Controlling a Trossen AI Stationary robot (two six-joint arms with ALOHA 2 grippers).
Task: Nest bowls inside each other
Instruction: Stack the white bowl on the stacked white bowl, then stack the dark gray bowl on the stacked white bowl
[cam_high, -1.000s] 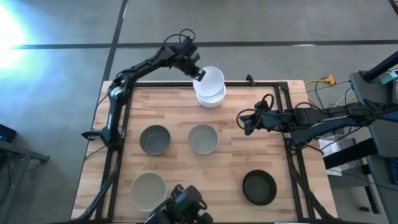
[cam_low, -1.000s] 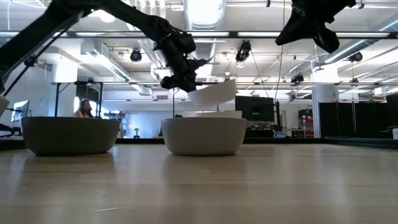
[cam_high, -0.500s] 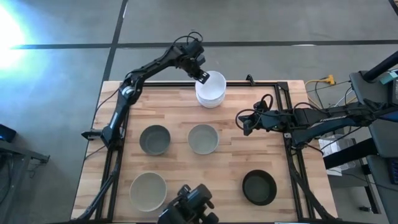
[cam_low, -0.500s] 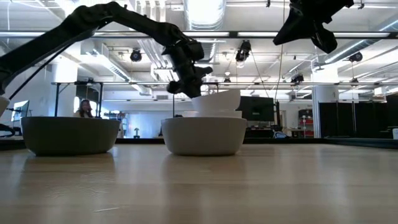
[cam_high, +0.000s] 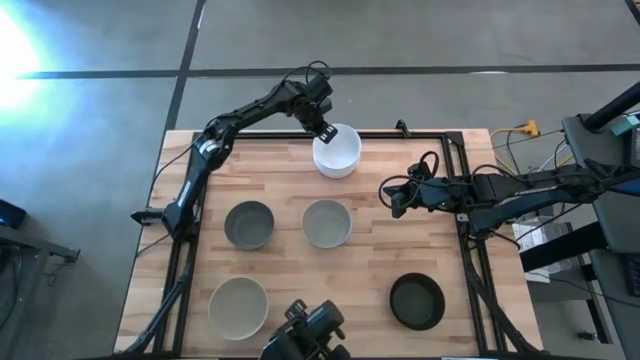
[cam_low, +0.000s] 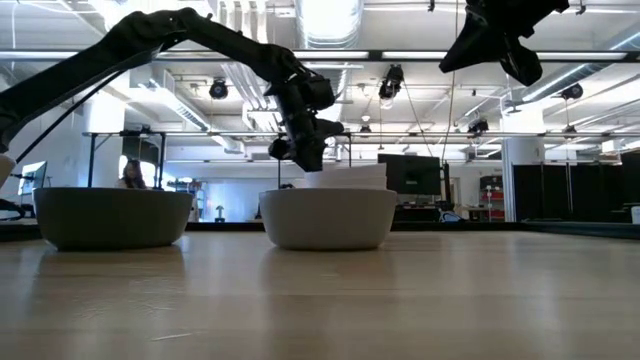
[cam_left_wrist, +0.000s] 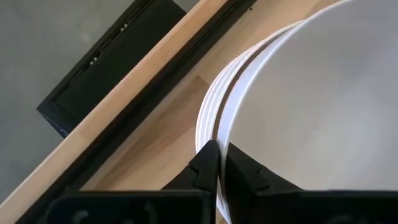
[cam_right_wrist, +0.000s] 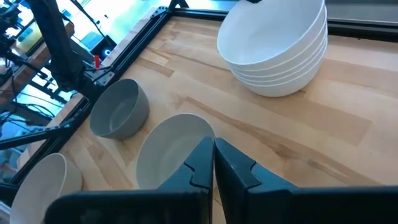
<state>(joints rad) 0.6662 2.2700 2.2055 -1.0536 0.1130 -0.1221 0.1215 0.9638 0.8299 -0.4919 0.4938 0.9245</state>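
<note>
**White stack at the far edge, top bowl pinched by my left gripper**

Butcher-block table (cam_high: 370, 270) on a black frame, grey concrete floor around it; the low view shows an open hall with ceiling lights behind.

My left gripper (cam_high: 325, 128) is at the far edge of the table, at the rim of the stack of white bowls (cam_high: 337, 152). In my left wrist view the two fingers (cam_left_wrist: 208, 163) are pressed onto the rim of the top white bowl (cam_left_wrist: 311, 99), one inside and one outside the wall. That bowl sits down in the stack, its rim just above the rims beneath it. My right wrist view shows the stack (cam_right_wrist: 277, 53) as several white bowls nested, layered rims visible on its side; I cannot give the exact count.

My right gripper (cam_high: 395, 197) waits above the right half of the table, near the middle, apart from every bowl. Its fingers (cam_right_wrist: 202, 163) are pressed together with nothing between them.

Other bowls stand singly and well apart:
- dark grey bowl (cam_high: 249, 224), left of centre;
- light grey bowl (cam_high: 327, 223), centre, just beside the dark grey one;
- pale grey bowl (cam_high: 238, 306), near-left corner;
- black bowl (cam_high: 417, 301), near-right area.

All four are upright and hold nothing.
</note>
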